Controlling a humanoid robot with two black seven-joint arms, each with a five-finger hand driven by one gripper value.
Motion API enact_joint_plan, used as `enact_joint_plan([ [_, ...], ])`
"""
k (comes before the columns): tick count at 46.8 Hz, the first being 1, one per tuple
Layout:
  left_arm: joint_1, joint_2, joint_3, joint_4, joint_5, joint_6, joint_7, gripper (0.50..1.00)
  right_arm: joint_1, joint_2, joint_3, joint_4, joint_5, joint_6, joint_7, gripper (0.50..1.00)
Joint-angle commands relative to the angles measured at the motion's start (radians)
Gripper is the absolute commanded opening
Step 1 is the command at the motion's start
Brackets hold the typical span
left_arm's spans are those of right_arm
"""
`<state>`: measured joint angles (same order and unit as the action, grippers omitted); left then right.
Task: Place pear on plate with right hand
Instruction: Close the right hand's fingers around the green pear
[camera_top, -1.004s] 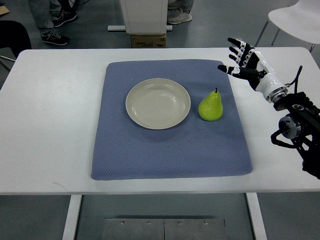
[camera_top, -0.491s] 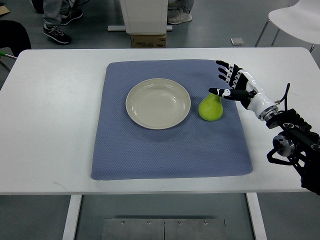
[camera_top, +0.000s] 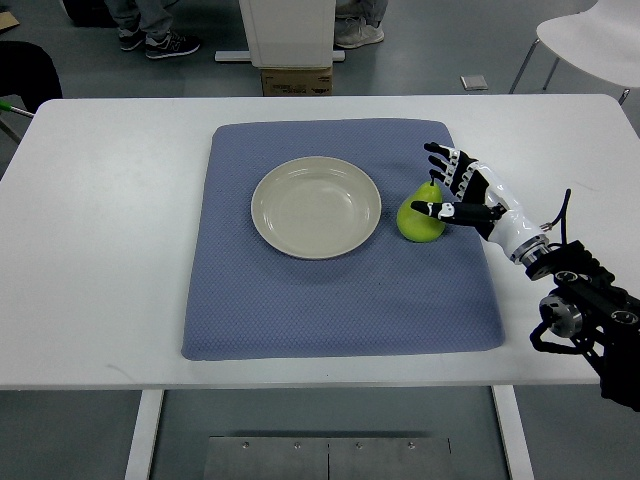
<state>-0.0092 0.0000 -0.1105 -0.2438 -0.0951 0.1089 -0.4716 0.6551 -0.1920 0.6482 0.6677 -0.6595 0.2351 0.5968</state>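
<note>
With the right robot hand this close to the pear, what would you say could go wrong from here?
The right robot hand is open beside the upright pear, thumb over it, nothing closed yet. Closing unevenly could tip or roll the rounded fruit across the blue mat. A loose grasp might also drop it short of the plate, or the hand could nudge the plate, which sits close to the pear's left.

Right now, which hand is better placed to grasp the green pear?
The right hand: its open fingers already flank the green pear on the blue cloth mat, beside the round beige plate. No left arm shows in the top view.
</note>
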Motion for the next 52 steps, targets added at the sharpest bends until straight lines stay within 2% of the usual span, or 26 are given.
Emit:
enact_joint_plan([
  [1,0.0,0.0,0.0,0.0,0.0,0.0,0.001,1.0,-0.002,0.0,-0.001,0.001,0.0,0.0,0.003,1.0],
  [52,0.0,0.0,0.0,0.0,0.0,0.0,0.001,1.0,-0.006,0.046,-0.074,-0.023,-0.009,-0.019,0.014,0.989],
])
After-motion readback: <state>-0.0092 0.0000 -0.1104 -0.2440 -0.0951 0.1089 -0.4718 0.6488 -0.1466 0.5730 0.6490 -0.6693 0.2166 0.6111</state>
